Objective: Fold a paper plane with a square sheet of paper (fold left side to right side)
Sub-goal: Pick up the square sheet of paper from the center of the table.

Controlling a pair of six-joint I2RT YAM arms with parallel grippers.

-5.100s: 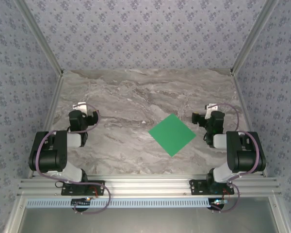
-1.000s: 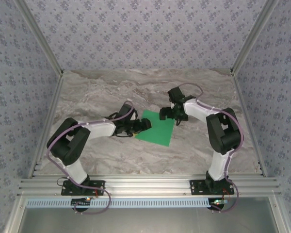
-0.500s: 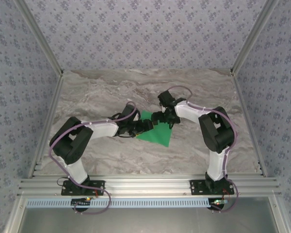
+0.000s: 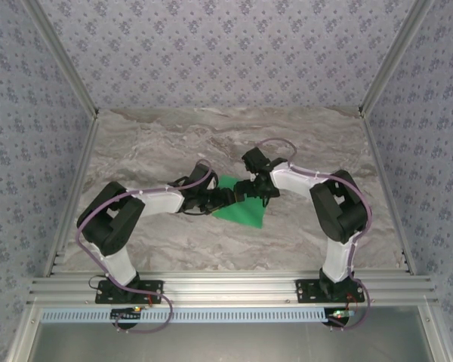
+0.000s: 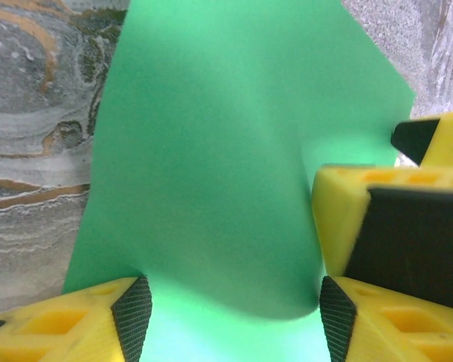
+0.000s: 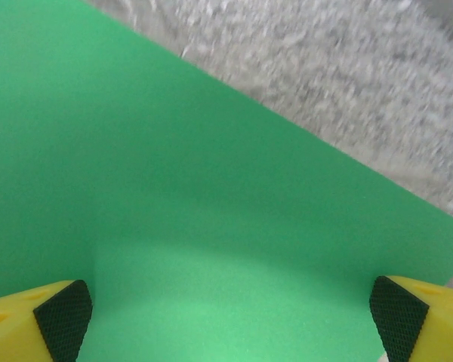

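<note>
The square sheet of paper (image 4: pixel 249 213) is bright green and lies on the marble table, its upper left part under both grippers. My left gripper (image 4: pixel 228 197) reaches in from the left at the sheet's left edge. In the left wrist view its jaws (image 5: pixel 234 311) stand apart, and the paper (image 5: pixel 211 151) bulges up between them. My right gripper (image 4: pixel 247 188) hovers over the sheet's upper part, close to the left one. Its jaws (image 6: pixel 230 309) are wide open just above the flat paper (image 6: pixel 174 188). One of its yellow fingers (image 5: pixel 347 204) shows beside my left gripper. A paper plane is out of view.
The marble tabletop (image 4: pixel 174 143) has patterned walls behind and at both sides, with aluminium posts at the corners. An aluminium rail (image 4: pixel 226 286) runs along the near edge with both arm bases bolted to it.
My right gripper has moved left across the sheet toward my left gripper. The left jaws have narrowed. Less of the green sheet shows from above.
</note>
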